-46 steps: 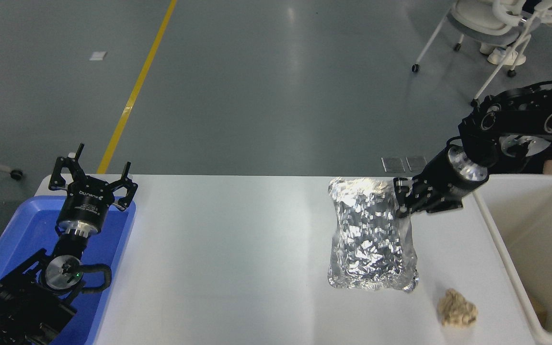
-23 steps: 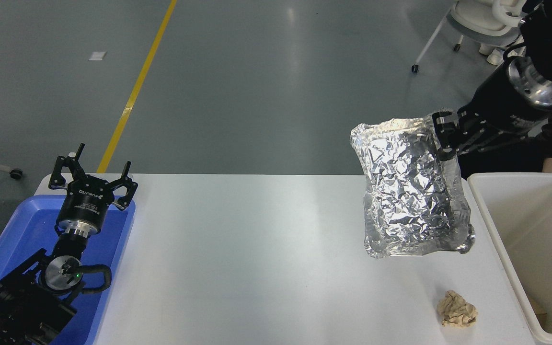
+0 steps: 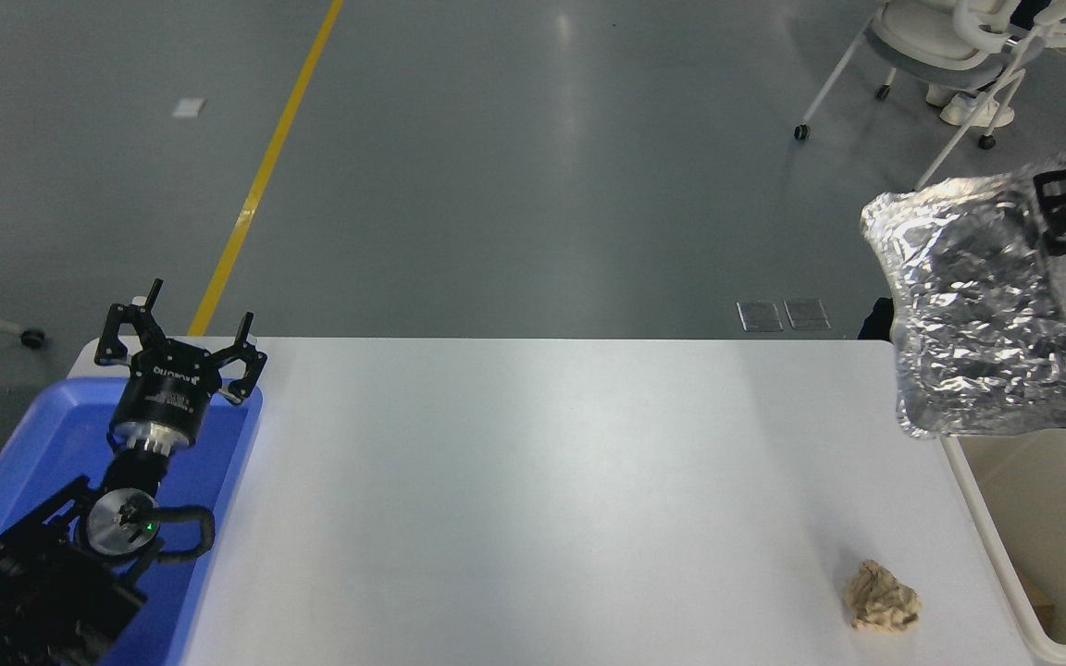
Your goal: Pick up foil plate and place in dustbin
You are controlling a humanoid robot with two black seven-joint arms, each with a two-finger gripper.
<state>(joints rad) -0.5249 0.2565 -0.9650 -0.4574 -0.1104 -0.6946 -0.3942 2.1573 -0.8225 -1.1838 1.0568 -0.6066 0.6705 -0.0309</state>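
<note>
The foil plate (image 3: 986, 324) is a crinkled silver tray hanging in the air at the right edge, tilted with its hollow toward me, above the far end of the dustbin. My right gripper (image 3: 1065, 217) is shut on the plate's far right rim; most of its arm is out of view. The dustbin (image 3: 991, 536) is a cream-white bin at the table's right side, and only its left rim and part of its inside show. My left gripper (image 3: 179, 347) is parked open at the lower left over the blue tray.
A crumpled tan paper ball (image 3: 882, 598) lies on the white table (image 3: 542, 499) near the front right, beside the bin. A blue tray (image 3: 24, 481) sits at the left under the left arm. A white chair (image 3: 959, 46) stands on the floor beyond.
My right gripper has lifted the foil plate off the table and carried it up and to the right, from the table's right part to above the dustbin. The left arm has not moved.
</note>
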